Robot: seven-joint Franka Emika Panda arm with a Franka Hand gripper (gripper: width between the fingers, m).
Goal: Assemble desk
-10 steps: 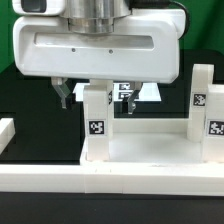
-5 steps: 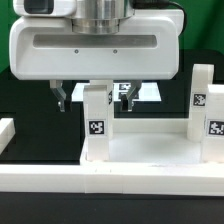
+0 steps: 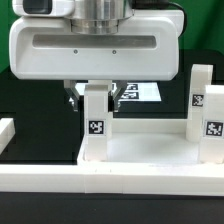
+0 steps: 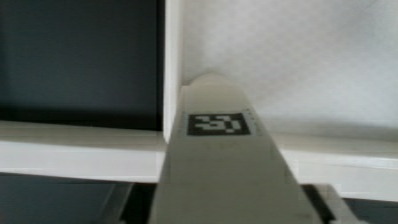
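The white desk top (image 3: 150, 150) lies upside down with square post legs pointing up. One leg (image 3: 96, 120) carries a tag at the exterior view's left, and two more (image 3: 200, 95) stand at the right. My gripper (image 3: 95, 98) hangs straight over the left leg, its fingers (image 3: 74, 99) pressed to both sides of the leg's upper end. In the wrist view the tagged leg (image 4: 219, 150) runs up between my fingers (image 4: 98, 205) from my gripper (image 4: 222, 208), with the desk top (image 4: 302, 70) beyond.
A long white rail (image 3: 110, 182) runs along the front and another rail piece (image 3: 5, 130) sits at the exterior view's left. The marker board (image 3: 143, 92) lies behind the gripper on the dark table.
The fingers stood wide apart on either side of the left leg; now they have closed in onto it. The hand itself has stayed in place.
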